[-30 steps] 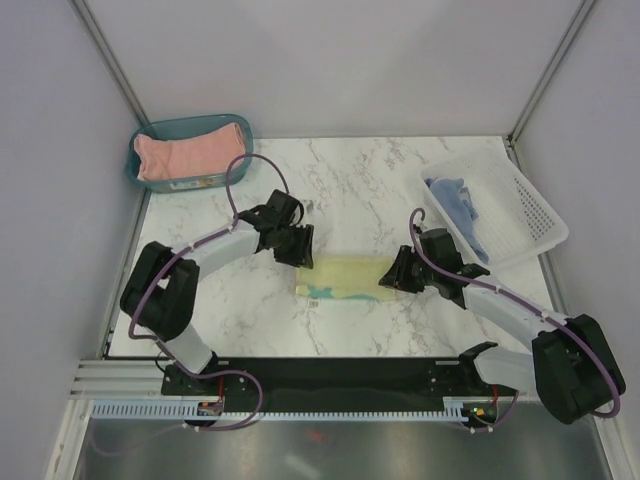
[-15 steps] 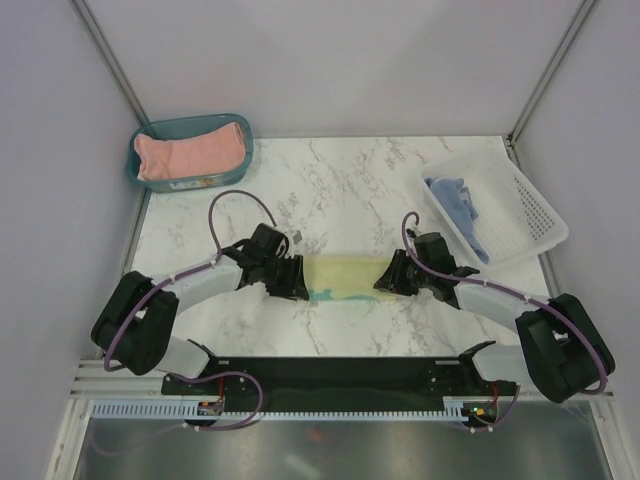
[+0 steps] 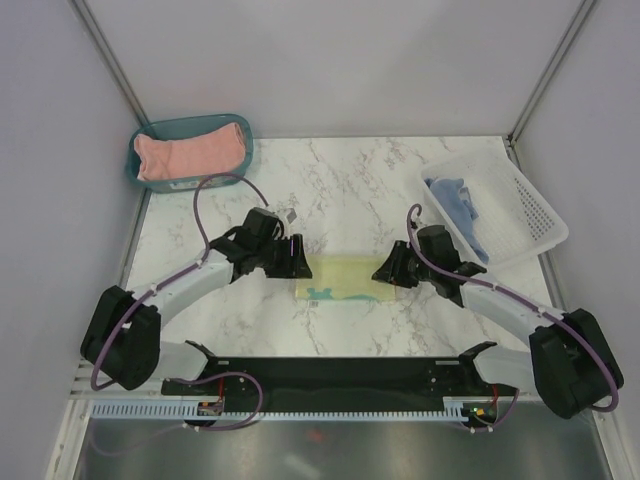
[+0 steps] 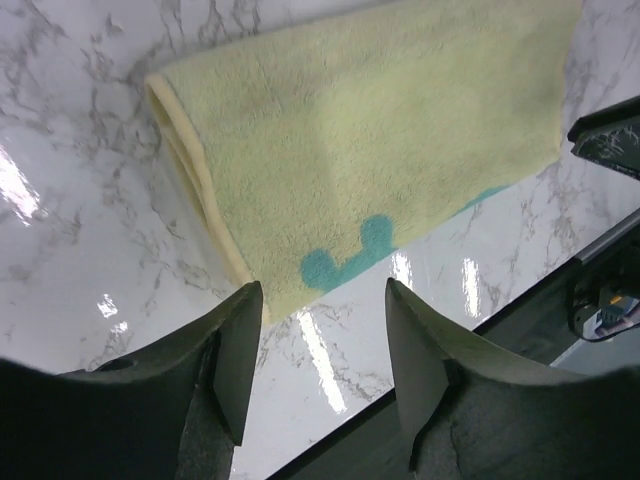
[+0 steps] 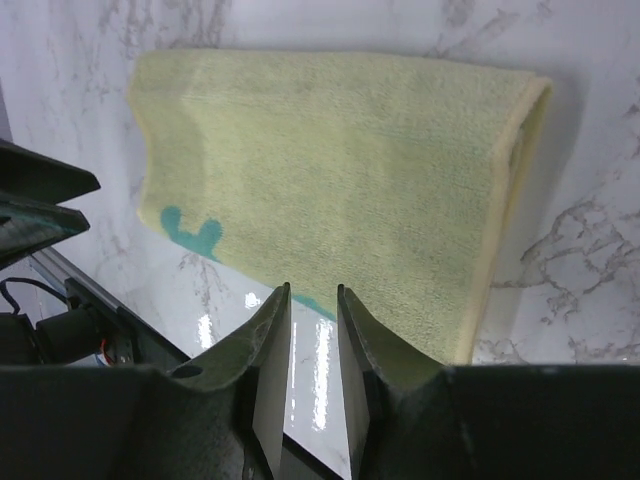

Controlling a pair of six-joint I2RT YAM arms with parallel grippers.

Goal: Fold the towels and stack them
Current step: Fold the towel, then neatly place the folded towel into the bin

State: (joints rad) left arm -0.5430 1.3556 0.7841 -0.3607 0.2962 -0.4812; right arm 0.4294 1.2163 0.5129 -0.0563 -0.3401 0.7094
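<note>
The pale yellow towel with teal whale print [image 3: 345, 279] lies folded flat on the marble table between my grippers. It fills the left wrist view [image 4: 370, 130] and the right wrist view [image 5: 330, 150]. My left gripper [image 3: 296, 259] [image 4: 322, 290] is open and empty, just off the towel's left end. My right gripper [image 3: 386, 272] [image 5: 312, 290] has its jaws a narrow gap apart with nothing between them, just off the towel's right end. The salmon-pink towel [image 3: 190, 152] lies in the teal bin. The light blue towel [image 3: 458, 200] lies in the white basket.
The teal plastic bin [image 3: 243, 128] stands at the back left corner of the table. The white perforated basket [image 3: 535, 215] stands at the right edge. A black rail [image 3: 330, 375] runs along the near edge, behind the arm bases.
Half a second ago both grippers were lower, at the towel's two ends. They have let go and risen a little. The towel lies flat and free.
</note>
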